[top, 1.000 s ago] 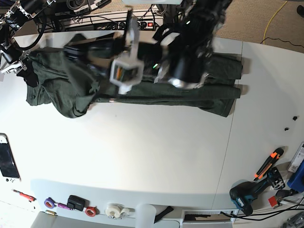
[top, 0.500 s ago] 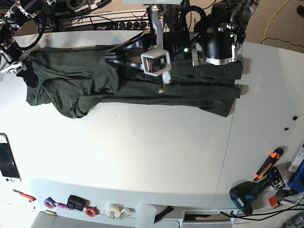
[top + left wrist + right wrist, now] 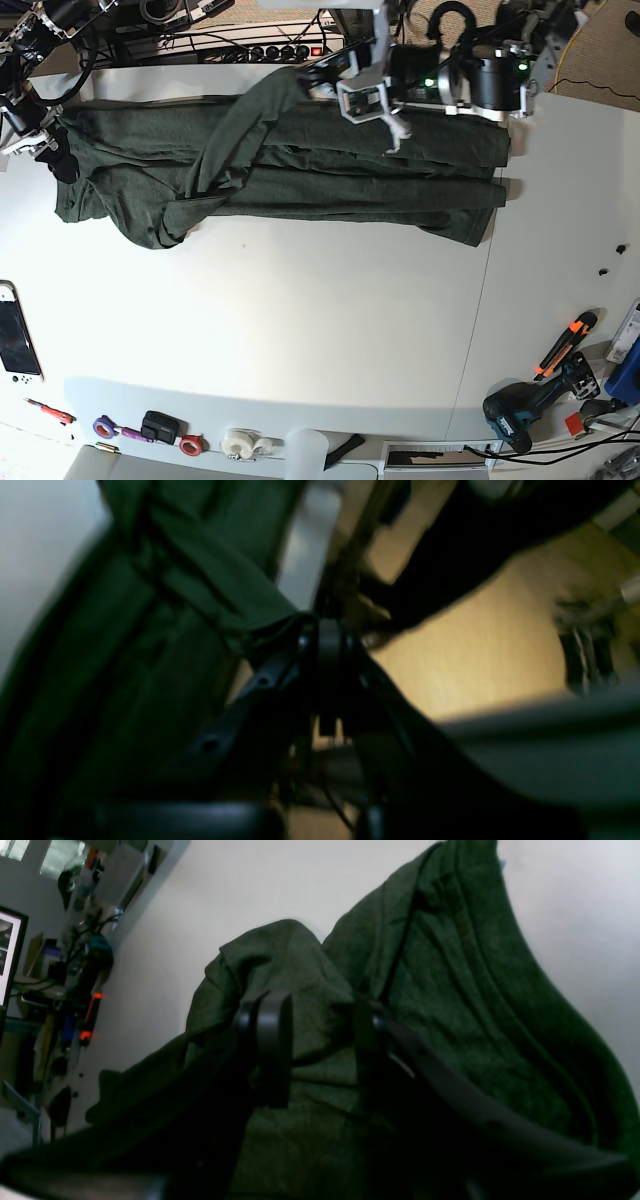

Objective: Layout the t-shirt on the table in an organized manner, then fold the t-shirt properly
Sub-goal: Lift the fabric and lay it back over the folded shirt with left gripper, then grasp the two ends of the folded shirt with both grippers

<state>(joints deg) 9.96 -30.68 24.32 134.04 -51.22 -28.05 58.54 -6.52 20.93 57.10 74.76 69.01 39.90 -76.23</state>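
Observation:
The dark green t-shirt (image 3: pixel 400 175) lies stretched across the far part of the white table (image 3: pixel 320 320), rumpled at its left end. My left gripper (image 3: pixel 312 82) reaches in from the right at the far edge. It is shut on a fold of the t-shirt (image 3: pixel 215 585), lifted into a ridge from the middle. The pinch shows at the left gripper (image 3: pixel 322 630) tips. My right gripper (image 3: pixel 58 152) sits at the shirt's left end. In the right wrist view the right gripper (image 3: pixel 317 1040) has its fingers (image 3: pixel 270 1040) apart over the t-shirt (image 3: pixel 450 1005), with nothing held between them.
A smartphone lies at the left edge. Tape rolls (image 3: pixel 240 442), a small black box (image 3: pixel 160 427) and a screwdriver (image 3: pixel 50 410) line the front. A drill (image 3: pixel 520 410) and an orange-handled tool (image 3: pixel 565 345) sit front right. Cables and a power strip (image 3: pixel 250 50) run behind the table.
My left gripper has travelled right and toward the far edge, drawing the lifted fold of the t-shirt with it. The shirt's left end and the right arm have stayed put.

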